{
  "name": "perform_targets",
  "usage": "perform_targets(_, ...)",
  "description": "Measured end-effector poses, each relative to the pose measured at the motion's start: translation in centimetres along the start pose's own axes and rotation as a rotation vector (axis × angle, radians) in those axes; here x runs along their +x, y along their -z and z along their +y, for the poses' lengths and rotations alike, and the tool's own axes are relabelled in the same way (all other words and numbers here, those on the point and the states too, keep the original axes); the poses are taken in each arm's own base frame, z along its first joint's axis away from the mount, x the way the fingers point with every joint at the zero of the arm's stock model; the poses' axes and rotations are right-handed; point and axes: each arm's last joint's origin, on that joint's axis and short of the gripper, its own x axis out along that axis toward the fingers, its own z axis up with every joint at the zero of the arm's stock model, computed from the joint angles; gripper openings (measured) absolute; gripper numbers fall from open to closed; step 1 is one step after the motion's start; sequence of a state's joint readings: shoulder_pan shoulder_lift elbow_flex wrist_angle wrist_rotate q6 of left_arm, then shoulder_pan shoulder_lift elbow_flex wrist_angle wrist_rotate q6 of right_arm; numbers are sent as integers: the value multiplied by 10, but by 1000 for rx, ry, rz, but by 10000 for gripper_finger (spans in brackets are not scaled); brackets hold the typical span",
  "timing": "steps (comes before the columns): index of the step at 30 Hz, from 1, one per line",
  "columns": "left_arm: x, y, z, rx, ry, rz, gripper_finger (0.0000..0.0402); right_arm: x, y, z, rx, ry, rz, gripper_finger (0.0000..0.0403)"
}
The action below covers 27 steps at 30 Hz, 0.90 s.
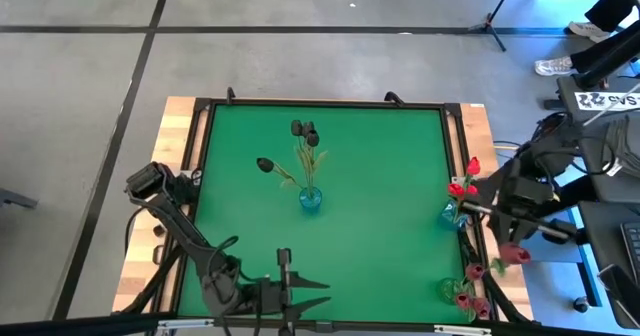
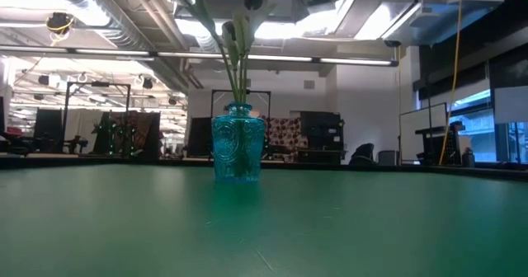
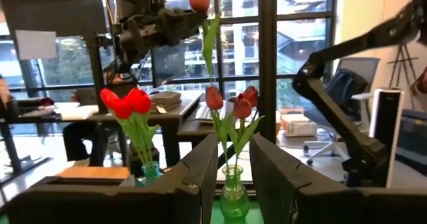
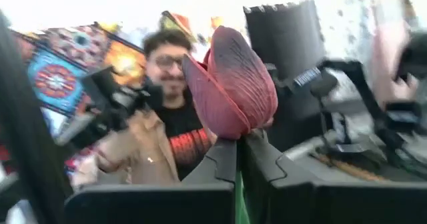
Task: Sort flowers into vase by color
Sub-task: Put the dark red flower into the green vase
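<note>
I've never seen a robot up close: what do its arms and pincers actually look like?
Both are dark, almost black, built from slim jointed segments. The left arm runs along the table's left edge with black cables beside it. Each ends in a two-finger gripper: the left gripper and the right gripper show broad, flat-sided black fingers that narrow toward angled tips. I can see no markings on them.

A glossy, embossed blue glass vase (image 2: 238,143) stands on the matt green table mat (image 1: 380,216), framed by pale bare wood (image 1: 170,151).
</note>
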State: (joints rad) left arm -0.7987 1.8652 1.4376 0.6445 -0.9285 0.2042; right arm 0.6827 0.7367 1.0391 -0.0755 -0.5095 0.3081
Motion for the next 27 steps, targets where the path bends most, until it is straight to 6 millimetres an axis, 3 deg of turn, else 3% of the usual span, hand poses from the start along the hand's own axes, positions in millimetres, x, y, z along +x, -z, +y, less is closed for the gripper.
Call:
perform_targets(5,1,0,0,-46,2,0,85,9,19,9,-21,-79,-6,5)
perform_targets(17,-1,0,-1,-82,17,-2,85,29,52,49,-199,-55,66,4)
perform_targets(27,-1,0,-1,-98,22,-3,85,38,66,58,-269,13,143,4)
